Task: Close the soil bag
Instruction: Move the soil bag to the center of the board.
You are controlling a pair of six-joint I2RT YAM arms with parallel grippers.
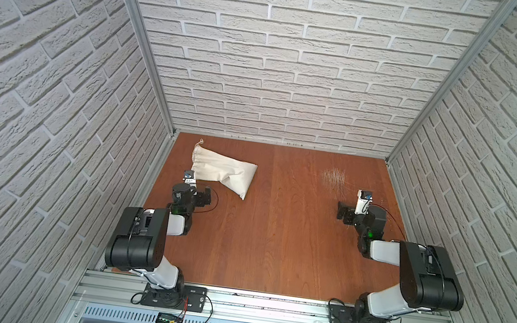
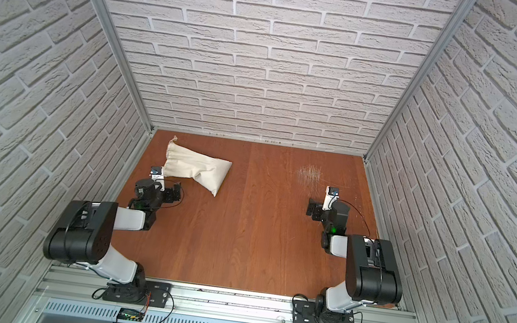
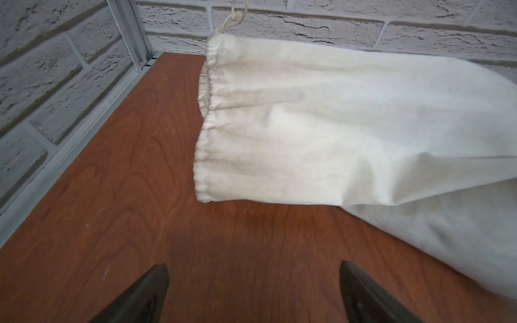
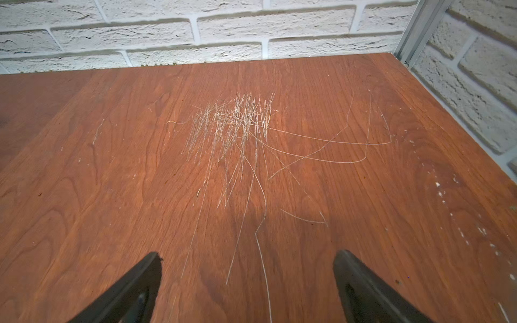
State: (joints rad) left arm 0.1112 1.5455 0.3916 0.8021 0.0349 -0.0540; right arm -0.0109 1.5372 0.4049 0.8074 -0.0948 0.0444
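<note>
Soil bag (image 1: 225, 171) is what it's all about, lying on its side at the far left of the table (image 1: 273, 244), mouth facing the left side. But start at the tools. Left gripper (image 3: 253, 265): jaws spread wide, nothing in them, hanging just short of the near end of the gathered hem (image 3: 203, 145), not touching. Right gripper (image 4: 248, 253): equally wide and empty, well apart from the bag, over a scratched patch (image 4: 237, 125) on the right. The mouth looks only loosely gathered, so nothing's cinched yet. The cord (image 3: 235, 16) pokes out at the hem's far end. Best play, I'd say: pinch that cord cleanly with no cloth caught in, pin the hem with the other gripper, and pull straight along the hem.
</note>
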